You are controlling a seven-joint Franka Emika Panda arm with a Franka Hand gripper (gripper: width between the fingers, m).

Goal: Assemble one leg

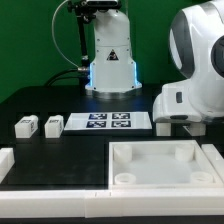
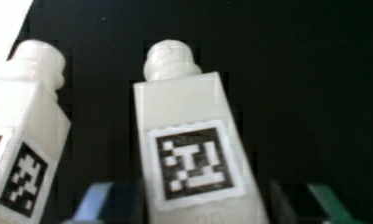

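Observation:
In the wrist view two white legs lie side by side on the black table. One leg (image 2: 188, 120) with a black-and-white tag lies between my fingers. The other leg (image 2: 26, 120) lies beside it, apart from the jaws. My gripper (image 2: 204, 205) is open, with one fingertip on each side of the middle leg and a dark gap on both sides. In the exterior view the gripper (image 1: 182, 128) is low at the exterior view's right, behind the large tray-like piece, and hides the upper parts of those legs. Two more legs (image 1: 27, 126) (image 1: 52, 125) lie at the exterior view's left.
The large white square piece with round corner sockets (image 1: 160, 178) lies at the front. The marker board (image 1: 108, 122) lies in the middle of the table. A white block (image 1: 5, 160) sits at the front left. The robot base (image 1: 110, 55) stands at the back.

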